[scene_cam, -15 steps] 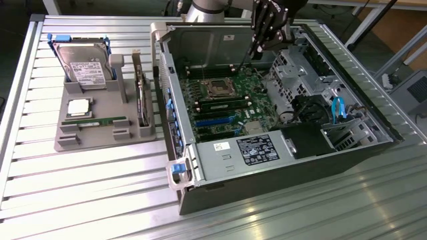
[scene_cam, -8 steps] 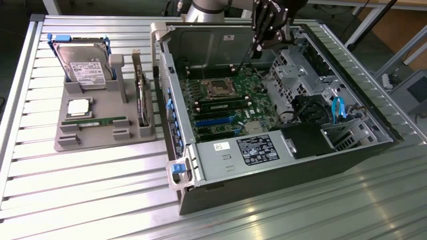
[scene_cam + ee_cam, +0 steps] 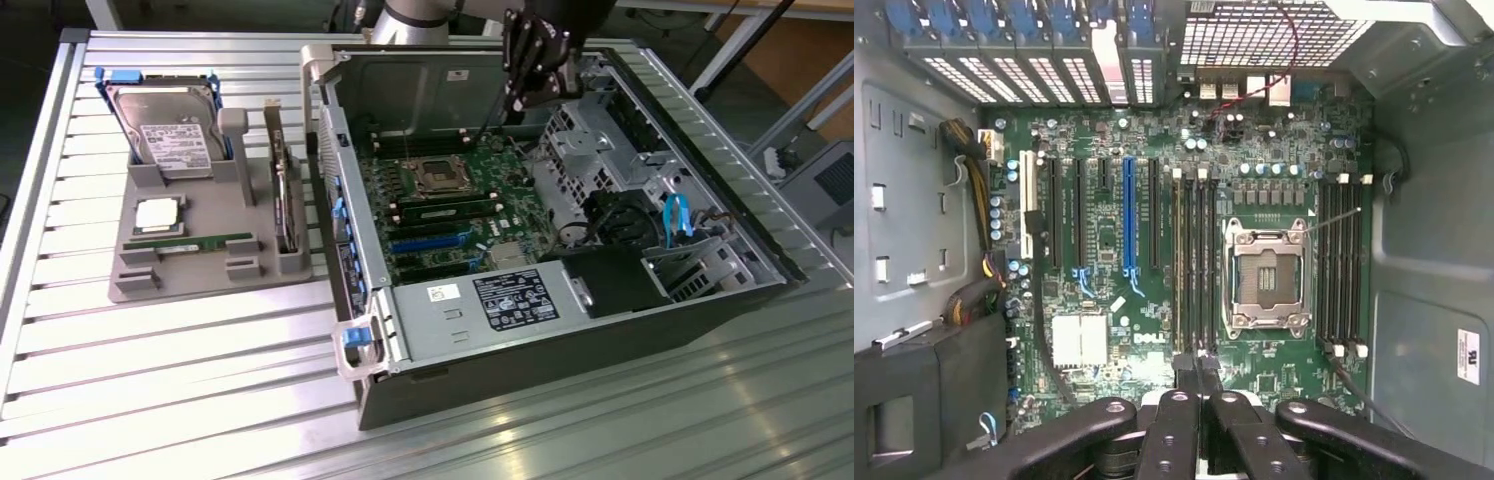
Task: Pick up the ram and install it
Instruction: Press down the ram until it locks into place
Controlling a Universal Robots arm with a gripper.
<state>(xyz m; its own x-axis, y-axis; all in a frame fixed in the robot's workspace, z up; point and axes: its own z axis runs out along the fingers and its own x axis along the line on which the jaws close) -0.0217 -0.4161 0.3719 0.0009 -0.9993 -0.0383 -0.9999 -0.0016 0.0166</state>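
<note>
The ram (image 3: 191,243), a light, stiff but fragile stick best pinched along its long edges clear of chips and contacts, rests in the grey tray (image 3: 187,283), well apart from the gripper (image 3: 518,98), whose fingers are pressed together, empty, above the open computer case (image 3: 534,352).

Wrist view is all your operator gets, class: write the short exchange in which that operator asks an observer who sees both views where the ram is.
Operator: I see a motherboard below my shut gripper. Where is the ram?
Observer: The ram lies flat in a grey holder on the table, on the exterior view's left of the case.
Operator: What lies next to it?
Observer: A silver processor chip sits between it and the hard drive.
Operator: Is my gripper near it?
</note>
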